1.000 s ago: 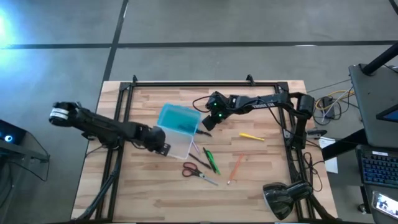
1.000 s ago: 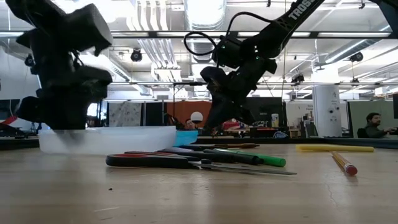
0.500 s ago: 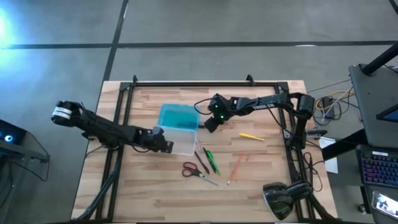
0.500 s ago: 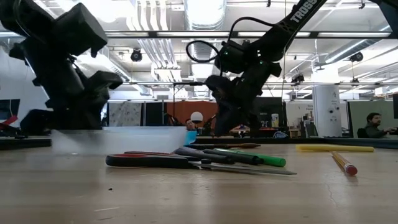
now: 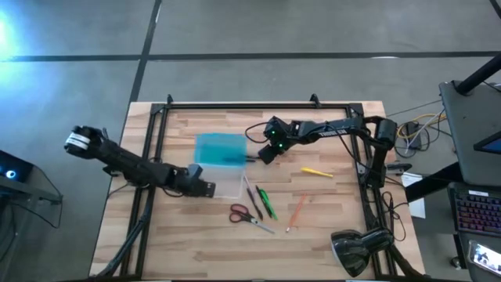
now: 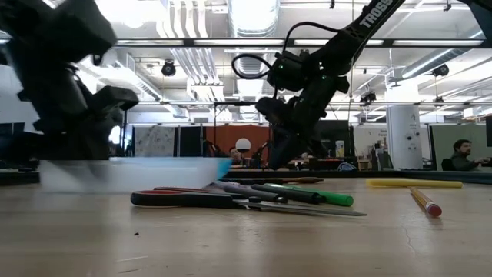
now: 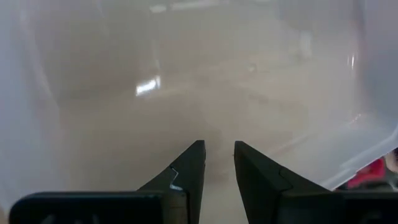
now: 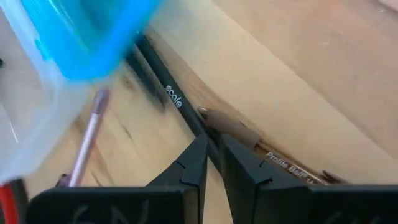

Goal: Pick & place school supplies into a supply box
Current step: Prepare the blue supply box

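Since one second ago, your left gripper (image 5: pixel 205 188) has drawn the supply box (image 5: pixel 220 163) toward the left of the surface (image 5: pixel 337 227), clear of the pens. Its jaws stand partly closed at the near left corner of the translucent tray; the left wrist view shows a narrow gap between the fingertips (image 7: pixel 193 163) and whitish plastic beyond, but you cannot confirm a pinch on the wall. The turquoise lid lies open on the far side.

Your right gripper (image 5: pixel 264 155) sits low just right of the lid, jaws almost closed on a dark pen (image 8: pixel 171 96), most likely gripping it.

Right of the box lie the green marker (image 5: pixel 266 202), the red-handled scissors (image 5: pixel 246 217), the orange pencil (image 5: pixel 296 211) and the yellow stick (image 5: pixel 316 171), all outside the tray.
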